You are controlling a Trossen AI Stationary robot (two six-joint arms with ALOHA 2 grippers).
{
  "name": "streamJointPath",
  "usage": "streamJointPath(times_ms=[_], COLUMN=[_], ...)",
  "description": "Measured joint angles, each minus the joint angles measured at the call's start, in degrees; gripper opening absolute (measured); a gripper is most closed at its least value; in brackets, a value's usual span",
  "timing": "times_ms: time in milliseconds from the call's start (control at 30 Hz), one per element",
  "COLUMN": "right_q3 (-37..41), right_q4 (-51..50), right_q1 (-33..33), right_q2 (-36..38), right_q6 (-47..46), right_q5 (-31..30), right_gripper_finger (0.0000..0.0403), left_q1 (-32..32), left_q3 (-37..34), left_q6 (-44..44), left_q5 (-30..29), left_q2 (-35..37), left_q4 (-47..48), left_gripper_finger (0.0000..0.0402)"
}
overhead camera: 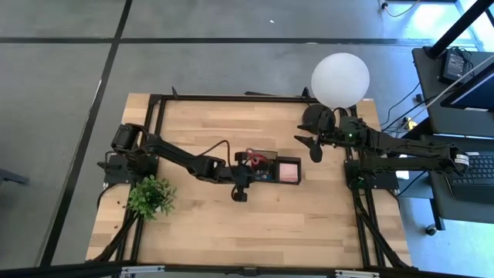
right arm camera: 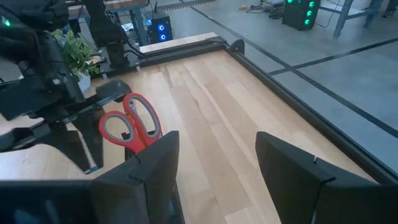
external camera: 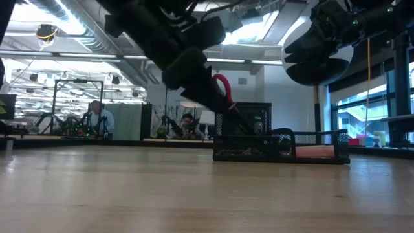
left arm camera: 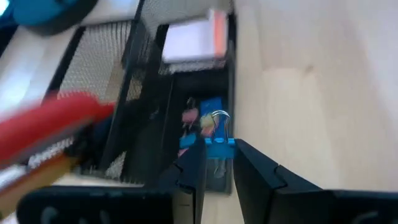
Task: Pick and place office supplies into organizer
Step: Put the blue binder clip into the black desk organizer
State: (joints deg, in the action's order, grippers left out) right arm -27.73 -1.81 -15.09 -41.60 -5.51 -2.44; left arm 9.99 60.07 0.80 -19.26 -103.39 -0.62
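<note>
The black mesh organizer sits mid-table. Red-handled scissors stand in its left compartment, handles up. A pink sticky-note pad lies in its right compartment. My left gripper hovers at the organizer's near-left corner, shut on a small blue binder clip above a dark compartment that holds other small items. My right gripper waits open above the table to the organizer's far right, by the lamp, holding nothing. My left gripper pinches the blue binder clip by its blue body between the two fingertips. The clip's silver wire handle sticks out past the fingers. The clip is lifted clear above the organizer's compartment.
A white globe lamp on a round black base stands at the far right, beside my right arm. A small green potted plant sits at the near left. Bare wood lies along the near side of the table.
</note>
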Motion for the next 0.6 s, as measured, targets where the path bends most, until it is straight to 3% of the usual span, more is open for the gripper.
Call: streamJointPath(times_ms=[167,600], right_q3=[0.0,0.0], right_q4=[0.03,0.03], right_q1=[0.0,0.01], right_q2=[0.0,0.0], right_q6=[0.01,0.01], right_q5=[0.0,0.0], right_gripper_finger=[0.0217,0.0217], left_q1=[0.17,-0.55], left_q3=[0.0,0.0], left_q6=[0.0,-0.07], left_q5=[-2.68,-1.27], left_q2=[-0.57,-2.21], left_q4=[0.45,0.1], left_gripper_finger=[0.0066,0.0067])
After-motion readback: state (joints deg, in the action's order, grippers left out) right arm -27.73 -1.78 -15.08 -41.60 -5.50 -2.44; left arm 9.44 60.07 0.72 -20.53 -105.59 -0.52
